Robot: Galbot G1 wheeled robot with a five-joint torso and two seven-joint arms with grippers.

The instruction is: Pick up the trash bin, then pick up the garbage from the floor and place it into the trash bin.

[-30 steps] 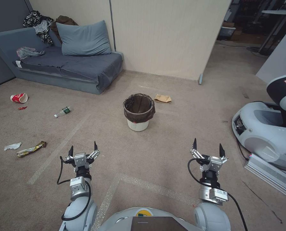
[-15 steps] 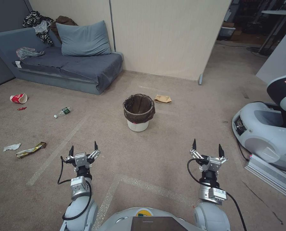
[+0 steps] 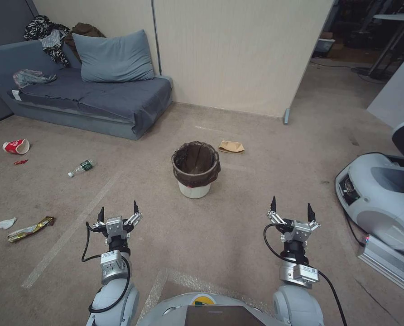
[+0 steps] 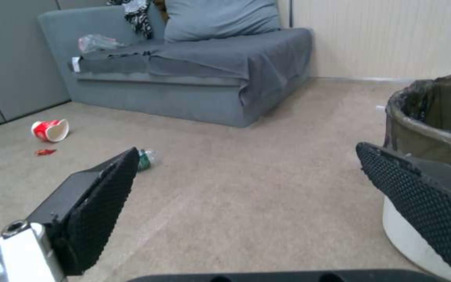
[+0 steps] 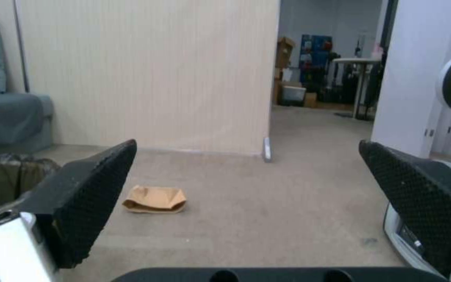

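While jaws gape, trash bin (image 3: 195, 170) stands ahead.

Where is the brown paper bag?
In the head view, the paper bag lies on the carpet just behind the trash bin, slightly to its right, near the wall.
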